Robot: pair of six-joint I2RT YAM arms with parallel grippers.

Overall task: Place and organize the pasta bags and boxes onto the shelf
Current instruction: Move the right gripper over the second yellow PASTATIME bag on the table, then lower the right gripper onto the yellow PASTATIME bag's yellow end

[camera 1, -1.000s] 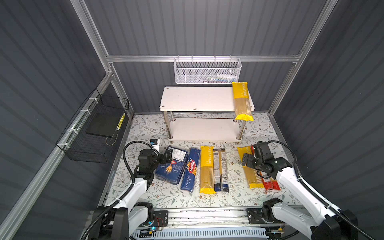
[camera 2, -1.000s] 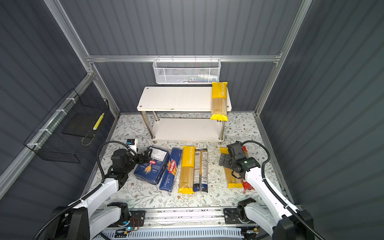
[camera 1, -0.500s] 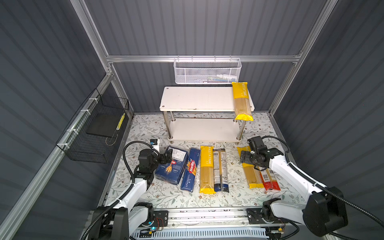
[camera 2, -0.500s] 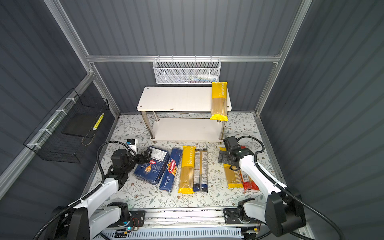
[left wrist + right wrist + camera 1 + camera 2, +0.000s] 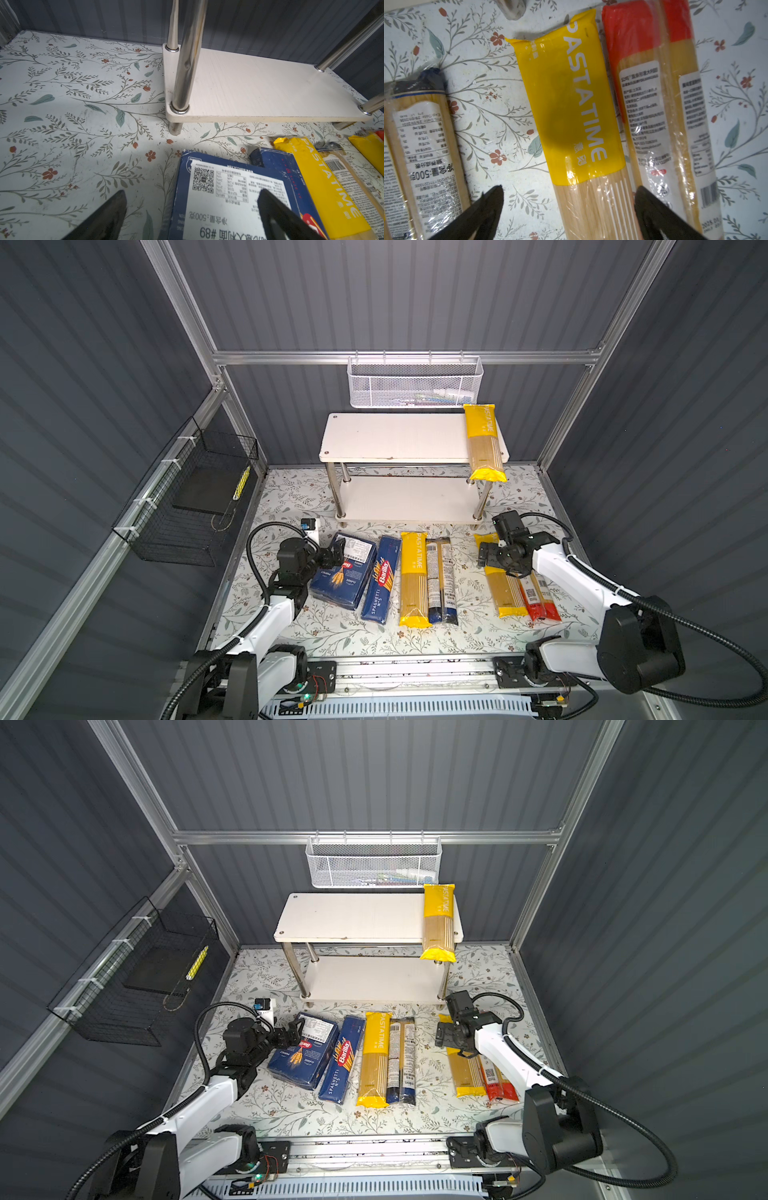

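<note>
The shelf (image 5: 399, 435) stands at the back, and one yellow bag (image 5: 484, 443) lies across its top board's right end, overhanging the front. On the floor lie, left to right, a wide blue pasta box (image 5: 343, 572), a slim one (image 5: 381, 578), a yellow bag (image 5: 413, 576), a dark-ended bag (image 5: 441, 576), another yellow bag (image 5: 505, 593) and a red-ended bag (image 5: 538, 601). My left gripper (image 5: 332, 553) is open at the wide box's (image 5: 218, 197) far corner. My right gripper (image 5: 484, 558) hangs open, straddling the right yellow bag (image 5: 571, 104) with its jaws either side.
A white mesh basket (image 5: 415, 383) hangs on the back wall above the shelf. A black wire basket (image 5: 195, 497) hangs on the left wall. A small white device (image 5: 309, 526) is fixed on my left wrist. Chrome shelf legs (image 5: 185, 62) rise close to the boxes.
My right arm has swung its wrist toward the shelf, and its open gripper has shifted slightly left over the right yellow bag. The left arm has not moved.
</note>
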